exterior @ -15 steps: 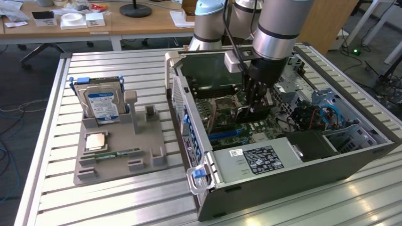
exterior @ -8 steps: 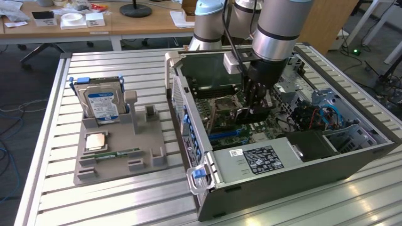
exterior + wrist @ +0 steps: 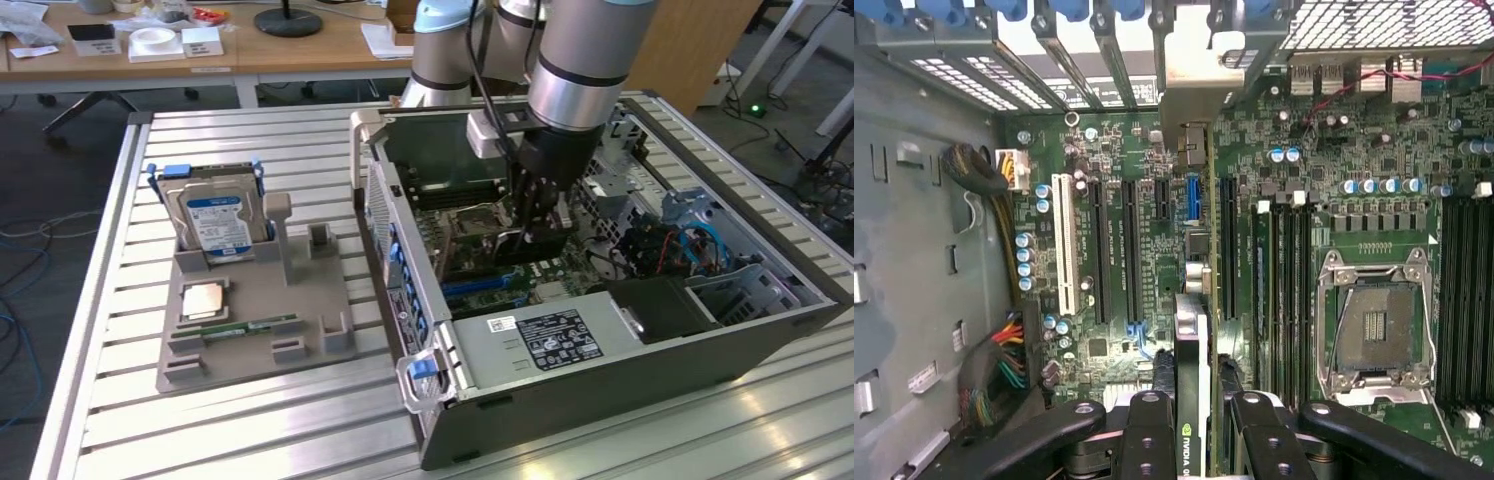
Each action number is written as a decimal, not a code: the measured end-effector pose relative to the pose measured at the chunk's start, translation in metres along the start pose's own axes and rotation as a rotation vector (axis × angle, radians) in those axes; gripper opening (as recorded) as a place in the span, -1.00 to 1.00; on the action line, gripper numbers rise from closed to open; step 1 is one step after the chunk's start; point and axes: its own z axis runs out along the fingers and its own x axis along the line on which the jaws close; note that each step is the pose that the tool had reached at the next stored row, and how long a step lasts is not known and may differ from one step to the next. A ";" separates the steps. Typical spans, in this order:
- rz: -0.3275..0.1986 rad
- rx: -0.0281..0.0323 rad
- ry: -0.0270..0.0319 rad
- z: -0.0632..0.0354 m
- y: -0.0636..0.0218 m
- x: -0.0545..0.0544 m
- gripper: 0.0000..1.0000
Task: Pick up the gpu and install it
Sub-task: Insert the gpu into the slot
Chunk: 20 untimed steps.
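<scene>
Above the open computer case's (image 3: 601,345) motherboard (image 3: 1154,150), the gripper (image 3: 1199,405) is half closed on the gpu (image 3: 1191,345), held edge-on between its fingers (image 3: 1150,425).

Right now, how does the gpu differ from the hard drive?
The gpu is a thin card; the hard drive is boxy with a blue-white label. The gpu sits in the gripper inside the computer case, the hard drive in a gray holder outside it. Both stand on edge.
</scene>
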 end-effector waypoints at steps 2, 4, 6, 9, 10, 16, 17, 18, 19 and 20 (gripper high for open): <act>0.000 0.0001 -0.0001 0.0007 0.0009 0.000 -0.47; 0.000 0.0000 0.0001 0.0027 0.0013 0.000 -0.47; 0.000 0.0000 0.0000 0.0048 0.0018 0.000 -0.47; 0.000 0.0000 0.0001 0.0070 0.0029 0.000 -0.47; 0.000 0.0001 0.0002 0.0071 0.0035 0.000 -0.47; 0.000 0.0001 0.0000 0.0074 0.0075 0.001 -0.47; 0.000 0.0001 0.0000 0.0074 0.0080 0.001 -0.47; 0.000 0.0001 0.0000 0.0074 0.0085 0.001 -0.47; 0.000 0.0001 0.0000 0.0075 0.0090 0.001 -0.47; 0.000 0.0001 0.0000 0.0076 0.0093 0.001 -0.47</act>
